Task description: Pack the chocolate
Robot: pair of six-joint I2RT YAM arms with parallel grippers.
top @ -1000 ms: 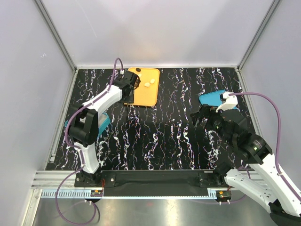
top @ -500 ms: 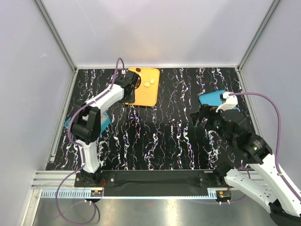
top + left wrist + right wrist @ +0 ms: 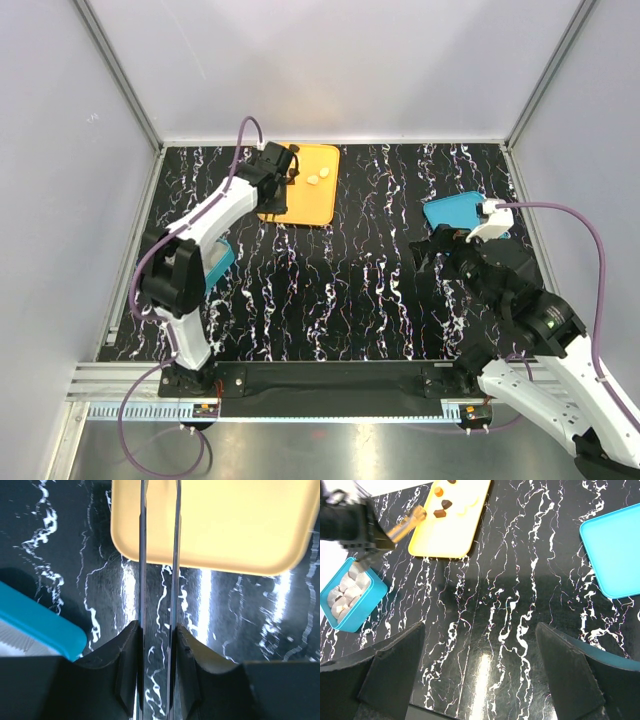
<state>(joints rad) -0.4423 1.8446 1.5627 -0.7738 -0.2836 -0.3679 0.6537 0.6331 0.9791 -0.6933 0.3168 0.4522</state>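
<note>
The counter (image 3: 350, 280) is black with white marble-like veins; the tray (image 3: 310, 205) is orange-yellow; the chocolate (image 3: 442, 514) is dark brown and pale cream; the box (image 3: 367, 600) and lid (image 3: 615, 555) are teal.

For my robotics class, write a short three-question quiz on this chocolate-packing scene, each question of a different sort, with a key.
1. True or false: the right gripper has its jaws wide apart with nothing between them.
2. The loose chocolate pieces lie on: A) the orange tray; B) the teal lid; C) the bare table.
3. Which arm's gripper reaches over the orange tray?
Key: 1 true; 2 A; 3 the left gripper.
</note>
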